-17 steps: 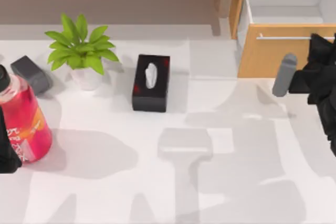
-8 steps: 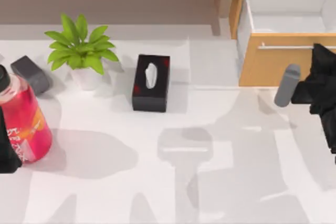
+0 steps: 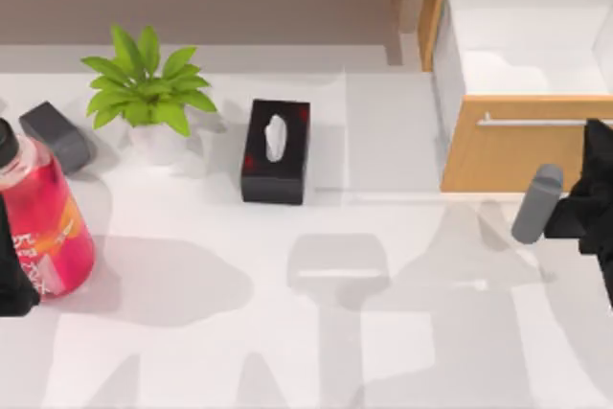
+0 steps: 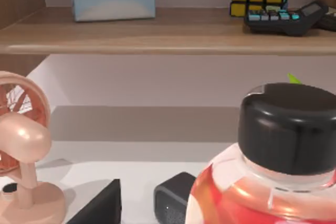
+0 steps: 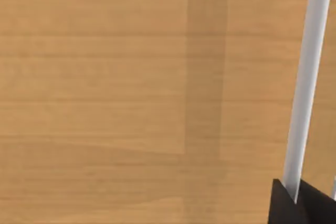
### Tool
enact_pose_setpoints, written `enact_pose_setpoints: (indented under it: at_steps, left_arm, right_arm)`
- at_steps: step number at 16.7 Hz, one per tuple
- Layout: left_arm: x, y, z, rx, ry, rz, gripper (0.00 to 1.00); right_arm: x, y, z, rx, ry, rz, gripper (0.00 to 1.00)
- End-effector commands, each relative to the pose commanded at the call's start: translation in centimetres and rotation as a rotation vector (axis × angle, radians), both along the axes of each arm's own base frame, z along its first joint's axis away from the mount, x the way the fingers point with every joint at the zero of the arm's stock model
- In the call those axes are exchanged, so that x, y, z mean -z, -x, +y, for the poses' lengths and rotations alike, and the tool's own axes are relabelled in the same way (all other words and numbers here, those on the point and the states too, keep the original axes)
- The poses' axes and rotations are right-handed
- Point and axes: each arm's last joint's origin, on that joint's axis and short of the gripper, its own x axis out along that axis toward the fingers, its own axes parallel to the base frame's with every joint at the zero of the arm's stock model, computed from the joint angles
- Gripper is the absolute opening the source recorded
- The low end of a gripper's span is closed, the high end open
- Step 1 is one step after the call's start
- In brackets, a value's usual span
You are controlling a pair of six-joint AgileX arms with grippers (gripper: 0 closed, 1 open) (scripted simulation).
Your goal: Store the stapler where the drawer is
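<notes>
Top view: drawer [image 3: 522, 93] stands open at 1 o'clock, white interior exposed. Right gripper [image 5: 294, 200] is closed on the silver handle [image 3: 536, 122], fingers either side of the bar. Stapler [image 3: 57, 134] lies at 9 o'clock beside the red bottle [image 3: 43, 222]. Left arm parked at the left edge; its jaw state cannot be determined.

My right gripper [image 3: 596, 155] at drawer [image 3: 517, 146] handle: cut by edge, finger state unclear. Stapler [image 4: 176, 205] behind red bottle [image 4: 262, 182]: partly hidden. Left gripper, beside bottle: mostly out of frame.
</notes>
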Motion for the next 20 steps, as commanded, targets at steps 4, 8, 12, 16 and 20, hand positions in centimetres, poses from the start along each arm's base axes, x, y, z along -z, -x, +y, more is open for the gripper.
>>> enact_pose_setpoints:
  at_steps: [4,8,12,16,20]
  left_arm:
    - [0.0,0.0,0.0,0.0,0.0,0.0,1.0]
    - [0.0,0.0,0.0,0.0,0.0,0.0,1.0]
    - [0.0,0.0,0.0,0.0,0.0,0.0,1.0]
    - [0.0,0.0,0.0,0.0,0.0,0.0,1.0]
    - [0.0,0.0,0.0,0.0,0.0,0.0,1.0]
  right_arm:
    - [0.0,0.0,0.0,0.0,0.0,0.0,0.15]
    - [0.0,0.0,0.0,0.0,0.0,0.0,0.45]
    - [0.0,0.0,0.0,0.0,0.0,0.0,0.75]
    - [0.0,0.0,0.0,0.0,0.0,0.0,1.0]
    - [0.0,0.0,0.0,0.0,0.0,0.0,1.0]
